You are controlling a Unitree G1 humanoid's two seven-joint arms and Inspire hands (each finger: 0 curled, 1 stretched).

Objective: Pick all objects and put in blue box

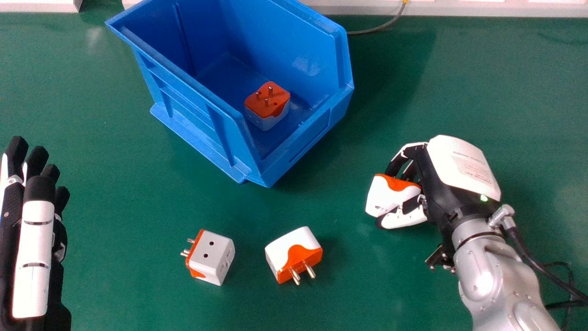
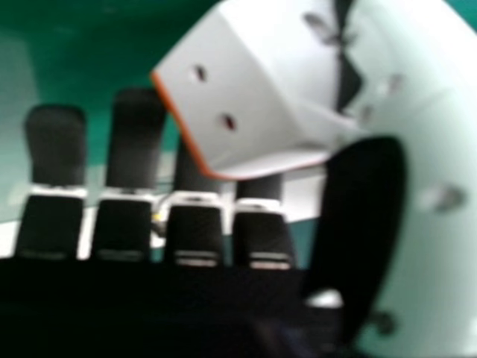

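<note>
Left hand (image 1: 34,257) | right hand (image 1: 438,184) pinching blocky adapter (image 1: 382,195) (smooth, orange-edged) | ribbed box (image 1: 190,112)

So your head cam sits up high, looking forward and down at the green table (image 1: 115,294), far enough back to get your right hand (image 1: 441,184) at the right of the frame and most of the blue box (image 1: 303,138) in the upper middle. Your right hand cam is way closer, right at the hand, looking past its fingers (image 2: 127,149) at the plug adapter (image 2: 246,97), which looms large. Both views share that adapter, the same hand and some green tabletop.
</note>
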